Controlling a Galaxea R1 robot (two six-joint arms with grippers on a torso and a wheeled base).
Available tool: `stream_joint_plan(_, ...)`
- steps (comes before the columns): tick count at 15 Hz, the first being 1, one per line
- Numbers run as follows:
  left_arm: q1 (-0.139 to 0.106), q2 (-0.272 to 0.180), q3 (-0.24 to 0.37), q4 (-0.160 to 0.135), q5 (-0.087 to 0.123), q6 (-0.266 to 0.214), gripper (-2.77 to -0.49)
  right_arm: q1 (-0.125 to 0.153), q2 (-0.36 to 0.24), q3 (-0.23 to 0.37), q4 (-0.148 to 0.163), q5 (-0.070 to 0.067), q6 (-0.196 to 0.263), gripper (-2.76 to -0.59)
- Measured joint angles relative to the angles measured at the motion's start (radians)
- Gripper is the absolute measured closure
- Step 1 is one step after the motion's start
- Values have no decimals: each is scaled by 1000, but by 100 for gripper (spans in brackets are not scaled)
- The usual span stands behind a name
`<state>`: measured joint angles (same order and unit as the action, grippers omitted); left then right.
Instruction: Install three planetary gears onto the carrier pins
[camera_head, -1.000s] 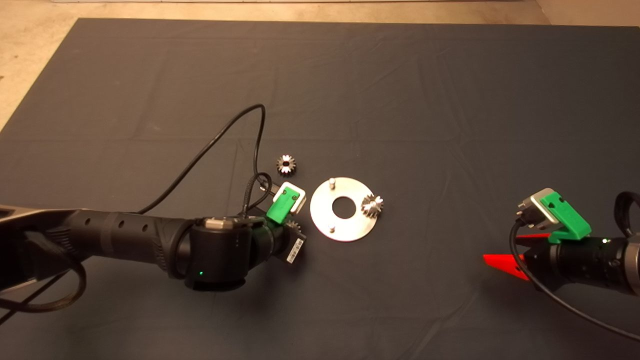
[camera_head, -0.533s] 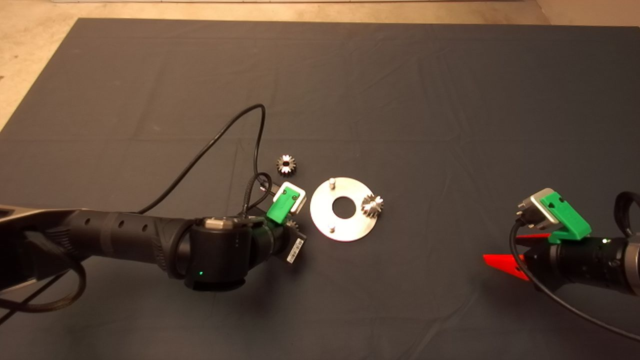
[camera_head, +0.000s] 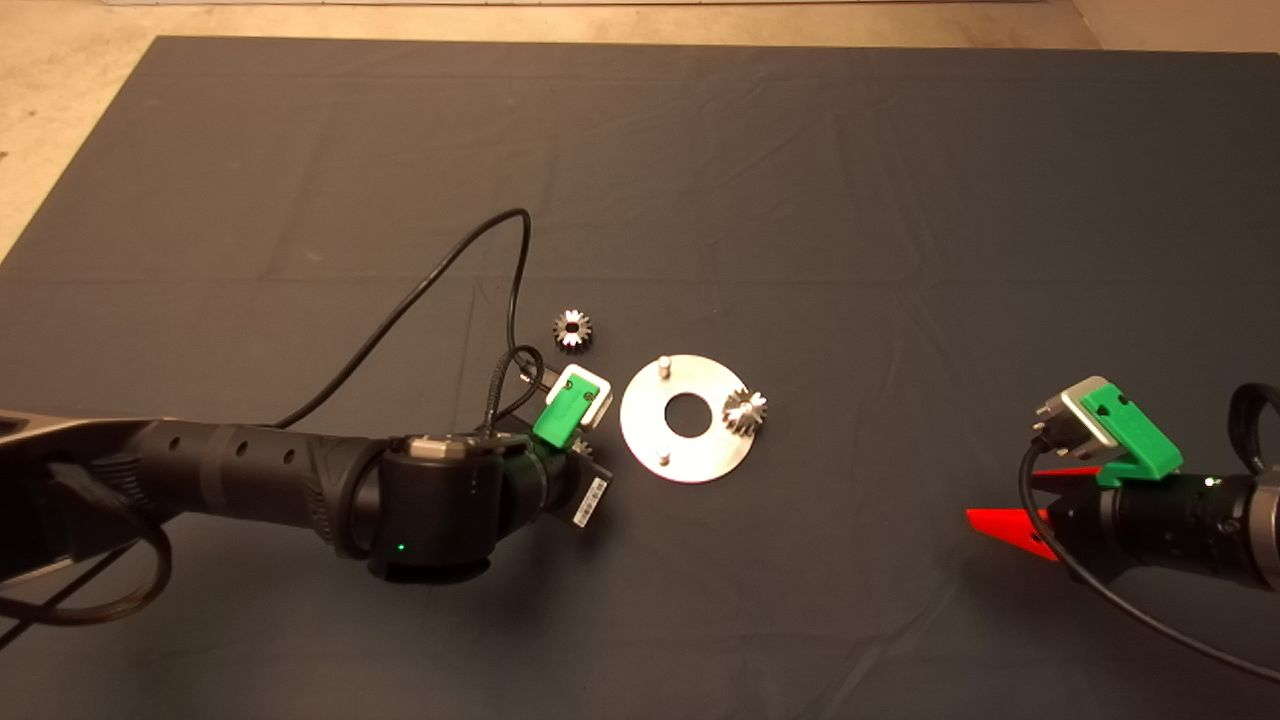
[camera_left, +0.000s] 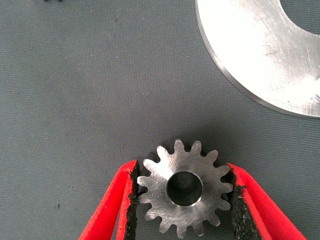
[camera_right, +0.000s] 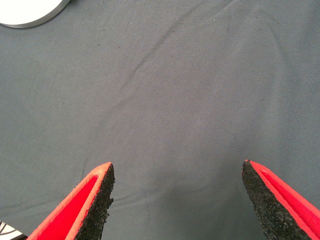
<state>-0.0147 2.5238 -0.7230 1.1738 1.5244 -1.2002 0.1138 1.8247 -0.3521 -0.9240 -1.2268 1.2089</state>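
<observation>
A flat round carrier plate (camera_head: 700, 450) lies mid-mat; its rim also shows in the left wrist view (camera_left: 260, 55). Two carrier pins (camera_head: 663, 365) (camera_head: 662, 458) stand bare. One planetary gear (camera_head: 745, 410) sits at the third pin's place on the plate's right side. A second gear (camera_head: 572, 329) lies loose on the mat behind the plate's left. My left gripper (camera_head: 583, 450) is just left of the plate. Its pads (camera_left: 132, 197) press both sides of a third gear (camera_left: 185, 192), which lies flat. My right gripper (camera_head: 1000, 497) (camera_right: 177, 167) is open and empty over bare mat at the right.
The dark mat (camera_head: 800, 200) covers the table, with pale floor (camera_head: 60, 120) beyond its far and left edges. The left arm's black cable (camera_head: 440, 270) loops over the mat behind the gripper. The plate's edge shows in a corner of the right wrist view (camera_right: 30, 12).
Both arms hold their places. The gear at the left gripper's tip shows a little less in the head view than before.
</observation>
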Motion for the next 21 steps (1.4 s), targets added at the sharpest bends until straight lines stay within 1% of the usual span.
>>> stream_joint_plan(5, 0, 0, 27, 0, 2, 0, -95, 0, 0, 0, 0, 0, 0, -189)
stream_joint_plan(10, 0, 0, 37, -1, 2, 0, -89, 0, 0, 0, 0, 0, -4, -189)
stream_joint_plan(11, -2, 0, 37, -2, 2, 0, -86, 0, -2, 0, 0, 0, -4, -189)
stream_joint_plan(13, -18, 0, 40, -8, 3, 0, -84, 0, -5, 0, 0, 0, -4, -189)
stream_joint_plan(15, -45, 6, 42, -38, 4, 0, -83, 0, -6, 0, 0, 0, -4, -189)
stream_joint_plan(16, -58, 11, 45, -47, 4, 0, -83, 0, -8, 0, 0, 0, -4, -189)
stream_joint_plan(19, -83, 23, 46, -76, 3, 1, -83, 0, -8, 0, 0, 0, -11, -189)
stream_joint_plan(21, -96, 27, 46, -108, 3, 1, -82, 0, -7, 0, 0, 0, -19, -189)
